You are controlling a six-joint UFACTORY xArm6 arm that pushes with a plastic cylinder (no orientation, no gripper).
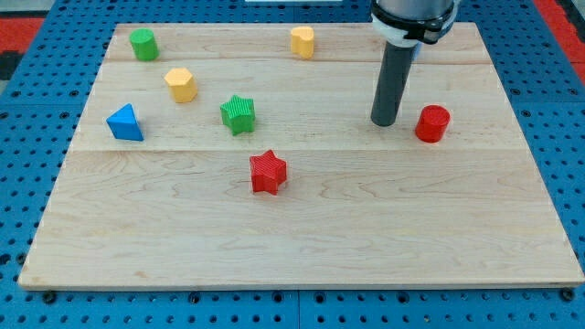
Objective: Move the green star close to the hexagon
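The green star [238, 114] lies left of the board's middle, in the upper half. The yellow hexagon [182, 84] lies up and to the left of it, a short gap away. My tip [384, 122] rests on the board far to the right of the green star, just left of the red cylinder [432, 123]. The rod rises straight up from the tip to the arm at the view's top.
A red star [269, 172] lies below and right of the green star. A blue triangle [125, 122] is at the left. A green cylinder [143, 44] and a yellow block [303, 41] sit near the top edge. The wooden board [302, 247] rests on a blue pegboard.
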